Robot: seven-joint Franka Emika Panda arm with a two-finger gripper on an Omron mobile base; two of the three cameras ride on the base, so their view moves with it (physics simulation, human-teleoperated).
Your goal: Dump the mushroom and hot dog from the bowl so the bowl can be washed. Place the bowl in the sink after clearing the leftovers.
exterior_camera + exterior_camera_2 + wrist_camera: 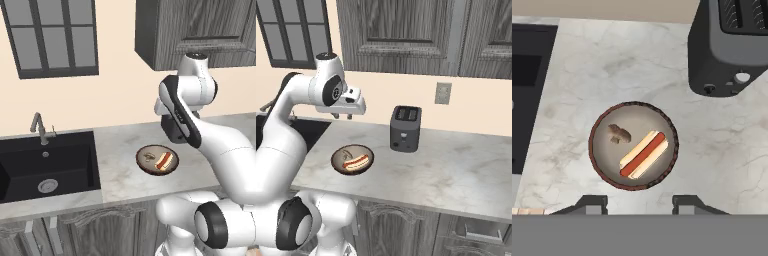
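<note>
Bowl (633, 145) lies below the spread, empty claw (639, 202) (mushroom (619, 133), hot dog (643, 154) inside); nothing dumped, sink (47, 167) placement pending.

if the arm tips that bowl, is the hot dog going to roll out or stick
Probably slide or roll out. The hot dog lies loose on the bowl's smooth, shallow interior, apart from the mushroom, so a modest tilt may free it. Its long shape suggests it rolls sideways rather than endwise. The sausage might slip from the bun.
</note>
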